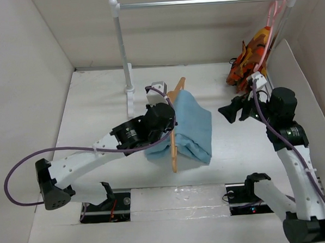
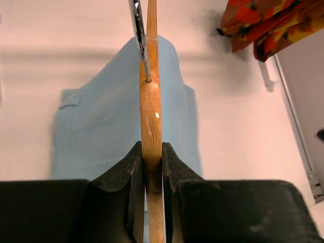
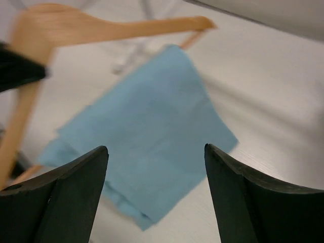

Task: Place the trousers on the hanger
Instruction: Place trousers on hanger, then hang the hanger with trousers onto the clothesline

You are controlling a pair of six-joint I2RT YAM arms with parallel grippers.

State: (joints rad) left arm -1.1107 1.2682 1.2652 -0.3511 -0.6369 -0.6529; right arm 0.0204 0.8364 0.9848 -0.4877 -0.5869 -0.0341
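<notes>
The light blue trousers [image 1: 193, 128] are folded over the tan wooden hanger [image 1: 174, 151], and their lower part hangs above the white table. My left gripper [image 1: 165, 113] is shut on the hanger's body just below its metal hook. In the left wrist view the fingers [image 2: 135, 167] press the wood [image 2: 151, 111] from both sides, with blue cloth [image 2: 101, 126] beneath. My right gripper [image 1: 230, 111] stands open to the right of the trousers, apart from them. Between its fingers the right wrist view shows only the cloth [image 3: 147, 136] and the hanger [image 3: 101, 28] farther off.
A white clothes rack stands at the back, with its post [image 1: 123, 47] left and its metal rail [image 1: 200, 1] across the top. A pink hanger [image 1: 271, 18] carries an orange-red patterned garment [image 1: 252, 57] at the back right. Side walls close in on both sides.
</notes>
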